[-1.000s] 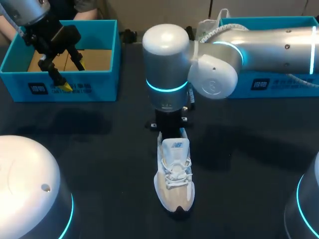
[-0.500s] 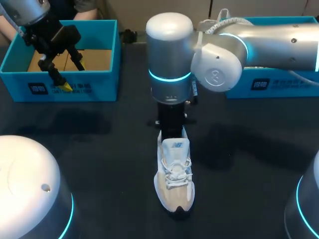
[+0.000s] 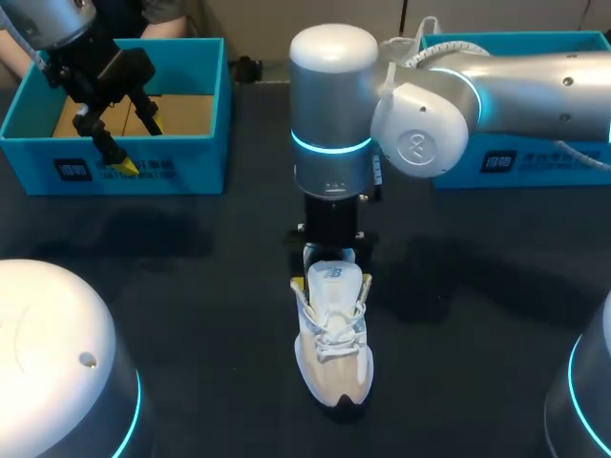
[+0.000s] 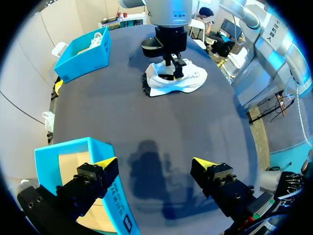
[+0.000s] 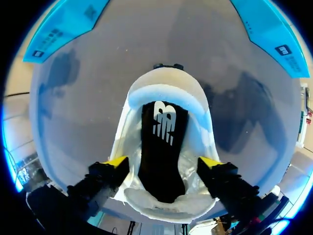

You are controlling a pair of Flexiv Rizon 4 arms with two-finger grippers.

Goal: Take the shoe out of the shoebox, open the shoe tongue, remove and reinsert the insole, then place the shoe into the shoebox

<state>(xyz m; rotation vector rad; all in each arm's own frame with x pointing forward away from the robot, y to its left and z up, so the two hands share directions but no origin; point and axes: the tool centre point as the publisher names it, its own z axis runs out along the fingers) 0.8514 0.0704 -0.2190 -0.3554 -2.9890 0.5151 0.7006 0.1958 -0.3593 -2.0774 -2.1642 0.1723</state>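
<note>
**White sneaker on the tabletop under your right claw; left claw idle over the far box**

Nearest you, a white sneaker (image 3: 331, 343) sits upright in the middle of the dark tabletop (image 3: 191, 286), with its toe towards you and its heel away. Its white laces (image 3: 329, 327) run loosely across the top.

Your right arm comes in from the right and points straight down over the heel end of the sneaker. In the right wrist view, your right claw (image 5: 164, 162) is spread wide. One yellow tip stands on each side of the shoe's mouth and holds nothing. Whether the tips touch the shoe's sides cannot be told. Between the fingers lies the black insole (image 5: 164, 142), flat inside the shoe, with the white padded tongue (image 5: 166, 201) at the claw's end of the opening.

Farther back on the left, your left claw (image 3: 140, 144) hangs with its fingers wide apart and empty above the left blue box (image 3: 191, 167), which has a bare cardboard floor. At the far right stands the right blue box (image 3: 535, 167), well apart from the sneaker.
</note>
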